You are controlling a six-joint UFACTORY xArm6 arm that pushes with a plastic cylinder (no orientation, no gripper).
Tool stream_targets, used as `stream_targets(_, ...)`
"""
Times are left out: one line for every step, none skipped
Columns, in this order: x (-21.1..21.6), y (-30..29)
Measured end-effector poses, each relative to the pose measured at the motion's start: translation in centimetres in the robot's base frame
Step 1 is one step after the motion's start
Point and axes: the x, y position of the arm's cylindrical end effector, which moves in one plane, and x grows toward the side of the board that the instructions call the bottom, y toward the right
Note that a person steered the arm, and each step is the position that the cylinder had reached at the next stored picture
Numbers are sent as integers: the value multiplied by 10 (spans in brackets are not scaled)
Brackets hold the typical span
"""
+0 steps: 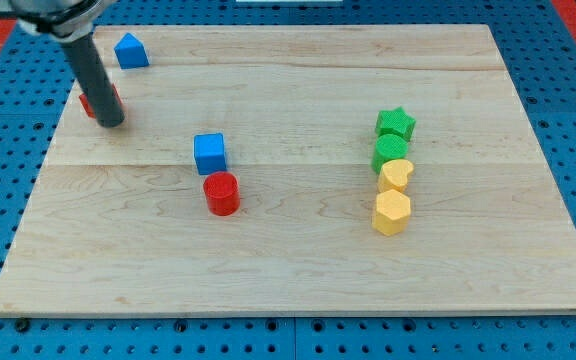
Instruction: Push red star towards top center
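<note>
The red star [89,103] lies near the board's upper left, mostly hidden behind my dark rod; only red edges show on either side of the rod. My tip [111,123] rests on the board right at the star's lower right side, touching or nearly touching it.
A blue house-shaped block [131,51] sits above the star. A blue cube [209,153] and a red cylinder [222,193] stand mid-board. At the right, a column: green star [396,124], green block [391,152], yellow heart [396,175], yellow hexagon [391,212]. Wooden board [298,270].
</note>
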Motion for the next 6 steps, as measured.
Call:
stream_targets(-22,45)
stream_targets(24,52)
stream_targets(67,7)
stream_targets(57,-62)
stream_targets(51,-97)
stream_targets(0,-52)
